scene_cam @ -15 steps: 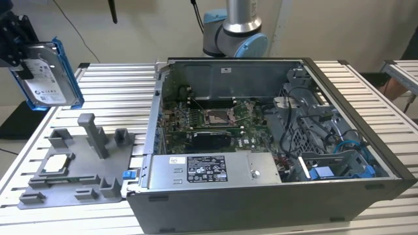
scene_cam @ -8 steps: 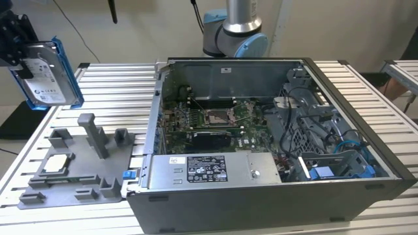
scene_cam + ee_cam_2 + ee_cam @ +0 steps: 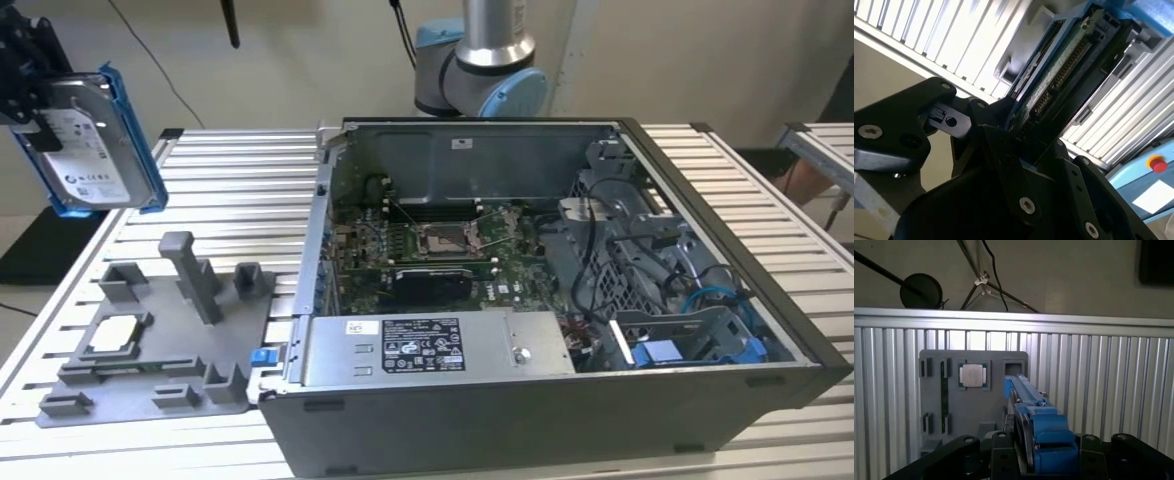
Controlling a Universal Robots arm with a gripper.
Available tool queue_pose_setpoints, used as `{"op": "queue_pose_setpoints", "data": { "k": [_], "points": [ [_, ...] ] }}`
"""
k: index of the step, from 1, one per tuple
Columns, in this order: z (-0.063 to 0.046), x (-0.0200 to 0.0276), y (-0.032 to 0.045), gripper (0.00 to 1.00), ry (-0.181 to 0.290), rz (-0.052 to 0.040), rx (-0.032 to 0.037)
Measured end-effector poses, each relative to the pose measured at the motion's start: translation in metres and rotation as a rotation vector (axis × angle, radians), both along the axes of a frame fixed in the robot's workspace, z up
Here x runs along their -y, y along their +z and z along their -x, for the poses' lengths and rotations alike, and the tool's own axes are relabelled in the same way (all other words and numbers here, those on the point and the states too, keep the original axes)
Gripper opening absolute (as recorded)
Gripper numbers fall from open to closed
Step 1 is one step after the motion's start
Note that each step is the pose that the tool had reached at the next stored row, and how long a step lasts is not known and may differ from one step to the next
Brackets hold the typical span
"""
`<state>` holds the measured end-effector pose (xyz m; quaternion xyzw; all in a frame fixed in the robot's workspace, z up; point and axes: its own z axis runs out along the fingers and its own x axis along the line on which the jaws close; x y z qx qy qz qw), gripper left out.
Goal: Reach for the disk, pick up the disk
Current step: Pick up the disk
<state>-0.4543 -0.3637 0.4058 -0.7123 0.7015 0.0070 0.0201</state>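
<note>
Spanning the scene, a slatted metal table [image 3: 227,180] carries an open computer case [image 3: 534,410] on the exterior view's right and a grey fixture plate [image 3: 147,380] on its left. Above that plate, clear of the table, the disk [image 3: 83,135] hangs upright in its blue bracket. The black gripper [image 3: 30,95] is closed on it, and both wrist views show the drive edge-on in that grasp. A small square chip [image 3: 973,375] sits in a pocket of the plate.

Open computer case [image 3: 534,420] stands beside grey fixture [image 3: 147,375].
</note>
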Motion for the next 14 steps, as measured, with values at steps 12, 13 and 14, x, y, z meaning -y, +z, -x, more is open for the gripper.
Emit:
{"op": "queue_pose_setpoints", "data": {
  "k": [12, 13, 14],
  "points": [
    [0.0, 0.0, 0.0337, 0.0, 0.0, 0.0, 0.0001],
    [0.0, 0.0, 0.0362, 0.0, 0.0, -0.0001, 0.0001],
    [0.0, 0.0, 0.0384, 0.0, 0.0, 0.0, 0.0]
  ]
}}
